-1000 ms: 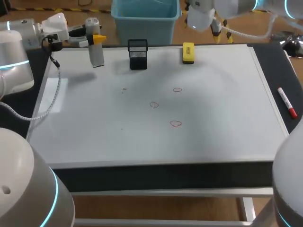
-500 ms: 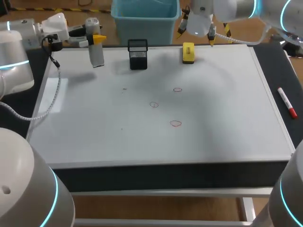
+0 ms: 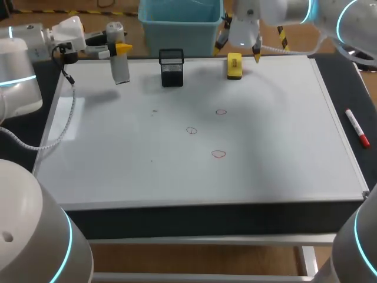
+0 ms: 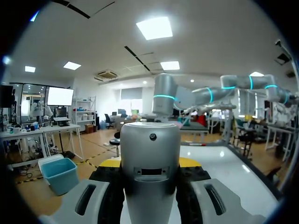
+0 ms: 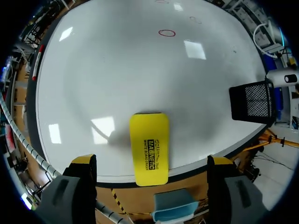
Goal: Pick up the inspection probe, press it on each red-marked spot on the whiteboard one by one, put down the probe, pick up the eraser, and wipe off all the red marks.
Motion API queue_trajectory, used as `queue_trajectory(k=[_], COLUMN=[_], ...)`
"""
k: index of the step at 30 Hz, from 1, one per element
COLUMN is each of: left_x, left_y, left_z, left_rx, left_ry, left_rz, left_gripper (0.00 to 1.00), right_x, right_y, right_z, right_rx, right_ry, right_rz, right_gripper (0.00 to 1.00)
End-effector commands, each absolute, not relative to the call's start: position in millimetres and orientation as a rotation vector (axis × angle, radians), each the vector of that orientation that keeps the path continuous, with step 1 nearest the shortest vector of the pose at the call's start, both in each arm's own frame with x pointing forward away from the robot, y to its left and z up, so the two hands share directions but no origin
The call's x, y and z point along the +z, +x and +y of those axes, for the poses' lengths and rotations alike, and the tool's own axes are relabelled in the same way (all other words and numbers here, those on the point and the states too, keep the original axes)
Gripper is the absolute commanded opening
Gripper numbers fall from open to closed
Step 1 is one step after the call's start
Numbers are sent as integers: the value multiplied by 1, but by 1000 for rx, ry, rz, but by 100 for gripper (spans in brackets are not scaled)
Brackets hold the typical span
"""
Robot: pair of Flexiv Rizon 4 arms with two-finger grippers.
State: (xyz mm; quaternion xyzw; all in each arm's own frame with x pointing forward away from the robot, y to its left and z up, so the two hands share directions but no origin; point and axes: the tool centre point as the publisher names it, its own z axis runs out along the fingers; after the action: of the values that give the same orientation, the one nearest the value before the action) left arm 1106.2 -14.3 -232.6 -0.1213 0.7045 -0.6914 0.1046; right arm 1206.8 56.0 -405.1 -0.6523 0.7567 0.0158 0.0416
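The yellow eraser (image 3: 234, 66) lies flat at the far edge of the whiteboard (image 3: 265, 147), one short end almost at the rim. That is your main hazard. If one finger touches it before the other, it can skid or twist, and a shove toward the rim could send it off the back of the tabletop. Come down too far and the yellow tips will strike the board; stop too high and they will only catch its top edges.

The black mesh holder (image 3: 171, 68) stands near the eraser along the same edge, so a sideways sweep could clip it. The three red rings (image 3: 221, 111), (image 3: 192, 130) and (image 3: 218, 154) sit mid-board, unwiped. I can't tell whether they have been pressed, so wiping now may skip that step.

Your right hand (image 3: 238, 50) hangs above the eraser with its fingers spread wide, touching nothing. In the right wrist view the eraser (image 5: 149, 154) lies below and between the tips, roughly centred, its long sides facing them. The right arm reaches in from the far right corner.

Your left hand (image 3: 121, 48) is over the far left part of the board, closed on the inspection probe (image 3: 119, 69), which points downward. A loosened grip would drop it onto the board.
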Motion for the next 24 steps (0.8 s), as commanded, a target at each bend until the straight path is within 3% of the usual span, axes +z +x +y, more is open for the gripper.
queue_trajectory(k=[1, 23, 24], left_x=[-232, -232, -232], left_y=[1106, 1106, 1106], left_z=[-14, -14, -14], left_rx=[-2039, -2039, -2039], left_ry=[-355, -355, -355], left_rz=[2077, 2077, 2077], left_gripper=[0, 0, 0], right_x=[-412, -425, -425], right_y=[1212, 1196, 1196], right_z=[59, 57, 57], right_rx=[70, 63, 60], right_ry=[-2020, -2026, -2027], right_rz=[2358, 2401, 2402], right_gripper=[100, 100, 68])
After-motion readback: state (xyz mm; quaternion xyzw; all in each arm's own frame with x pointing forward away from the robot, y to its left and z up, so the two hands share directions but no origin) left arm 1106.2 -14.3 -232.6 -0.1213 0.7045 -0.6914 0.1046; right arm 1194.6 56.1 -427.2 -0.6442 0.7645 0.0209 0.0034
